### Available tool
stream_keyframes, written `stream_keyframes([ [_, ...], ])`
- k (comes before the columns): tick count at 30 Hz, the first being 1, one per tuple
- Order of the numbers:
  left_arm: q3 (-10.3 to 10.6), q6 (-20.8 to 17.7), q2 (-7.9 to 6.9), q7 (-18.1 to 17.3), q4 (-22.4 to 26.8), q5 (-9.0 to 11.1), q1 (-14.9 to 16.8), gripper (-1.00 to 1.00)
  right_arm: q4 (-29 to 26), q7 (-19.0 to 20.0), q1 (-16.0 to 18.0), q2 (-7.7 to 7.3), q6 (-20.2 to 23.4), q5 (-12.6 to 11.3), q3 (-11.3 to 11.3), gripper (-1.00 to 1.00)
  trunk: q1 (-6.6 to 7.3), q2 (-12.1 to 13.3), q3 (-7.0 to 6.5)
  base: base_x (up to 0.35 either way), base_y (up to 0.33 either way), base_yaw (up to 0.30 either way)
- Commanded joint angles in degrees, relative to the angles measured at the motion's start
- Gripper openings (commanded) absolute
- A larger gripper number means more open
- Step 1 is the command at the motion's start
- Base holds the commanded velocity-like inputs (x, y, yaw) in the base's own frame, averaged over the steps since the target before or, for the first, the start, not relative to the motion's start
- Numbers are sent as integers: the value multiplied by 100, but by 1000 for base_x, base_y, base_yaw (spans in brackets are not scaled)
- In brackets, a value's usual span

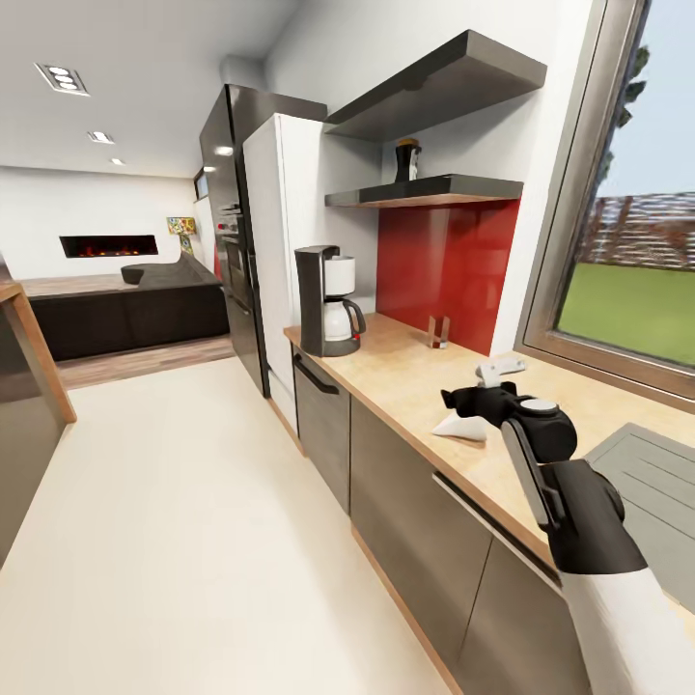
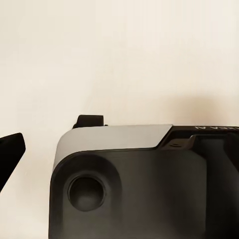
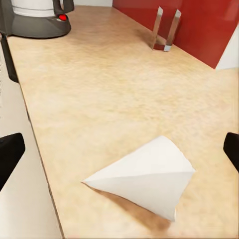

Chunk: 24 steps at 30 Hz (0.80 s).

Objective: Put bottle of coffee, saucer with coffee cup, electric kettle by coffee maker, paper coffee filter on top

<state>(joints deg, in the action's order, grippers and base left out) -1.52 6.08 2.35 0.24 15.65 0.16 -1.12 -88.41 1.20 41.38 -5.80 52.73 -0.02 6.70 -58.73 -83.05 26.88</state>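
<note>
We see the counter running along the wall under the window, its light wood top above dark cabinets, with the grey sink at the near end. Taking the coffee maker as our landmark, it stands at the counter's far end, just beside the tall white cabinet. Above it and toward the window hangs the black shelf, and on that shelf stands the dark bottle, upright. A second shelf hangs higher. The red backsplash sits below the black shelf, and a small metal holder stands against it, well apart from the coffee maker.

Our right arm reaches over the counter on the sink side of the coffee maker. The right hand hovers just above the filter, which lies flat on the bare wood, well apart from the coffee maker. In the right wrist view the filter lies between the two dark fingertips, which are spread wide and touch nothing; the coffee maker's base and the holder show beyond.

In the left wrist view the left hand hangs over the pale floor beside the robot's grey and black body; one fingertip shows, and we cannot tell whether that hand is spread or closed.
</note>
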Motion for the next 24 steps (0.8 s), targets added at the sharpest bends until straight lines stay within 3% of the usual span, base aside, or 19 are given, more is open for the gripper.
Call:
stream_keyframes([
  [1, -15, 7, 3, 2, 9, 2, -2, 100, -5, 56, 2, -16, 26, 6, -9, 100, 0, -3, 5, 0, 0, 0],
  [8, -17, 7, 3, 2, 9, 2, -2, 100, -2, 231, -18, -88, 26, 17, -259, 100, 0, -3, 5, 0, 0, 0],
  [19, -12, 11, 3, 2, 9, 2, -2, 100, 27, 275, -85, -104, 18, -7, -347, 100, 0, -3, 5, 0, 0, 0],
  [24, -7, 14, 3, 2, 9, 2, -2, 100, 53, 682, -268, -105, -12, 7, -354, 100, 0, -3, 5, 0, 0, 0],
])
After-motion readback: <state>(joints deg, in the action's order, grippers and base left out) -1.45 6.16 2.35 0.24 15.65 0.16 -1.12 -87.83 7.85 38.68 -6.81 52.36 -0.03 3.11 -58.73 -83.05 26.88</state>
